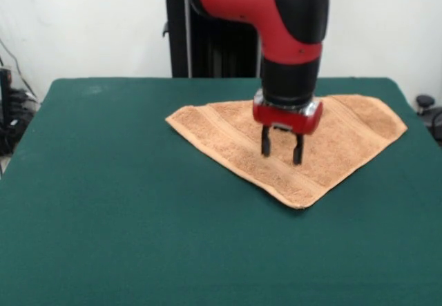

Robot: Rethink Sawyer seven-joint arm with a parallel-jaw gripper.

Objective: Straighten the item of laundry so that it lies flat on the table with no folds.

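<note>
The item of laundry (228, 140) is a peach terry hand towel folded over into a triangle on the dark green table (103, 202). Its long edge runs along the far side; one corner points toward the camera at the near side. Woven bands run diagonally across it. My gripper (282, 153) hangs from the red and black arm straight above the middle of the towel. Its two dark fingers (265, 142) are spread apart with nothing between them, and their tips hover just over the cloth.
The robot's black pedestal (207, 43) stands behind the table's far edge. Cables and dark gear (10, 112) lie off the table's left side. A dark object (428, 109) sits off its right side.
</note>
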